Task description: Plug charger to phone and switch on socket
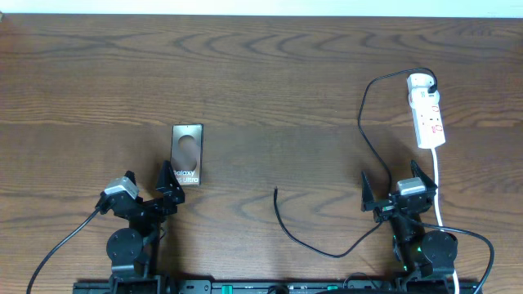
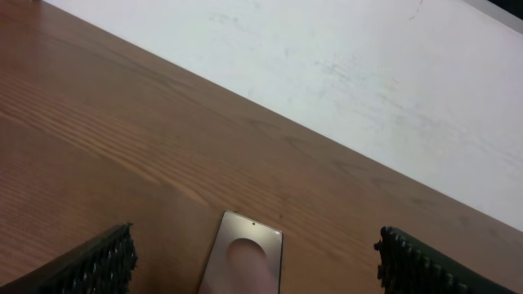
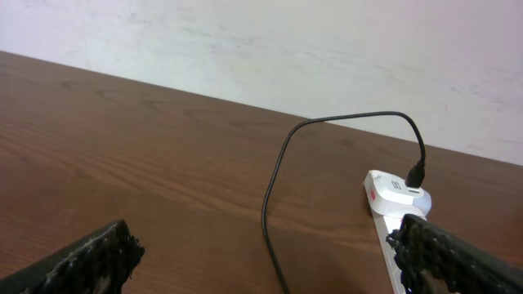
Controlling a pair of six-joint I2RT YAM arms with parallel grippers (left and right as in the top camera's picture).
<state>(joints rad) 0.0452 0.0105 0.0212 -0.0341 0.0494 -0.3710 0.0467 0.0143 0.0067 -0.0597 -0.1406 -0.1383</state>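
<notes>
The phone lies flat left of centre, its face with a dark oval and white lettering; it also shows in the left wrist view. My left gripper is open, just in front of the phone and not touching it. The socket is a white power strip at the far right; it also shows in the right wrist view. The charger is a thin black cable running from the strip's far end down to a free tip at the centre. My right gripper is open and empty, in front of the socket.
The socket's white cord runs down past my right arm. The wooden table ends at a white wall at the back. The robots' own black cables trail at the front edge.
</notes>
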